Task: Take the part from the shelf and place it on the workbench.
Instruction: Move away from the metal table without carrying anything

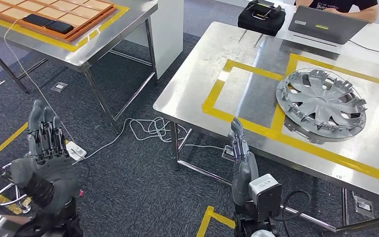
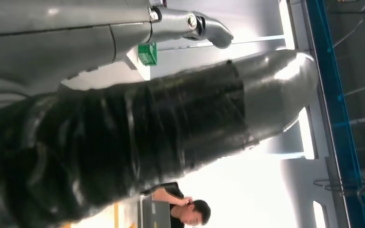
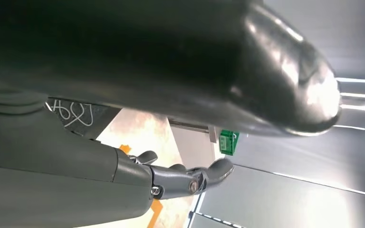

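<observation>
Part (image 1: 321, 104) lies flat on the bench (image 1: 197, 89), inside the yellow tape – placement looks done. Left hand (image 1: 44, 148) and right hand (image 1: 240, 150) hang below bench edge, fingers straight, holding nothing.

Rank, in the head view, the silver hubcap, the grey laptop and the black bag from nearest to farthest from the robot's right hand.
From the right hand, low at the workbench's front edge:
1. Silver plastic hubcap, lying inside the yellow tape on the steel bench, off to the right.
2. Black bag, at the bench's far edge.
3. Grey laptop, far edge, right of the bag; nearly level with it, so hard to rank.
</observation>
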Robot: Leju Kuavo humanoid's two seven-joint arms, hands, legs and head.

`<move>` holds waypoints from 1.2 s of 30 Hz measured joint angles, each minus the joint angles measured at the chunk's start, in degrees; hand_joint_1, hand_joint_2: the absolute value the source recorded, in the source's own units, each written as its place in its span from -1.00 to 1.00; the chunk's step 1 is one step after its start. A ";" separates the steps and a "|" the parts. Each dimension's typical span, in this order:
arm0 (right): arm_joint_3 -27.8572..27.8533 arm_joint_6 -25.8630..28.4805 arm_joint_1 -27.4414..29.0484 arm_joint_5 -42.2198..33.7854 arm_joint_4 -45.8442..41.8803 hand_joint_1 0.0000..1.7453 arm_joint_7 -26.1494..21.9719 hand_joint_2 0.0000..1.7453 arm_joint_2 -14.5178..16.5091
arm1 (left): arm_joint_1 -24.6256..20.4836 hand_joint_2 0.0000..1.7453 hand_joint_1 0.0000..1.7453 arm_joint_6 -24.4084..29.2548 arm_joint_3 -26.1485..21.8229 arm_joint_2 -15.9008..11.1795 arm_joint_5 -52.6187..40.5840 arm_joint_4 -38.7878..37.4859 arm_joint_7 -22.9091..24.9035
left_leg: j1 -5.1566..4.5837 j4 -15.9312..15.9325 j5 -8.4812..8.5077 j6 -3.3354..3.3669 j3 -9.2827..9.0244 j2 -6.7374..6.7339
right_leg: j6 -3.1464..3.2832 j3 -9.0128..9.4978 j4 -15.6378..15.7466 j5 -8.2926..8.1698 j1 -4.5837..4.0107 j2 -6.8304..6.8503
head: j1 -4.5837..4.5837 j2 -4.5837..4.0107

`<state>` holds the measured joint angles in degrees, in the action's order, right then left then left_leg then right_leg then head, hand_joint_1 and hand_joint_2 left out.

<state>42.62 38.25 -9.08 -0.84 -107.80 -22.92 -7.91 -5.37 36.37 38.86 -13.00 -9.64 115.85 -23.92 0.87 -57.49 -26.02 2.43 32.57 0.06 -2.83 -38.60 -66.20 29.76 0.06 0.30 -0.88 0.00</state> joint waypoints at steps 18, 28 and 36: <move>-0.02 0.15 0.23 0.11 0.01 -1.00 -0.05 -1.00 0.00 | 0.50 -1.00 -1.00 0.18 -0.02 -0.08 0.07 -0.11 -0.08 | 0.08 -15.96 -6.47 -3.11 9.33 0.06 | 3.58 5.21 9.56 -5.27 -0.37 0.20 | 0.03 0.00; -0.05 0.20 0.26 0.09 0.00 -1.00 -0.20 -1.00 0.01 | 0.53 -1.00 -1.00 0.38 -0.07 -0.05 0.06 -0.11 -0.13 | -0.40 0.39 -1.05 -0.12 -0.91 -0.08 | 1.19 1.93 7.73 -6.20 -0.49 0.00 | -0.63 0.00; -0.32 0.40 0.45 0.06 0.00 -1.00 -0.32 -1.00 -0.02 | 0.65 -1.00 -1.00 0.47 -0.04 0.00 0.09 -0.15 -0.27 | -0.11 -0.20 2.06 -0.18 3.05 -0.07 | -0.10 3.28 0.27 0.47 0.49 -0.13 | 1.62 -0.01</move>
<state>42.30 38.65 -8.64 -0.78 -107.80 -23.23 -7.93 -4.72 36.84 38.82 -13.00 -9.55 115.69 -24.20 0.76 -57.69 -23.95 2.25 35.62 0.00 -2.93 -35.32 -65.93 30.23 0.54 0.17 0.73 -0.01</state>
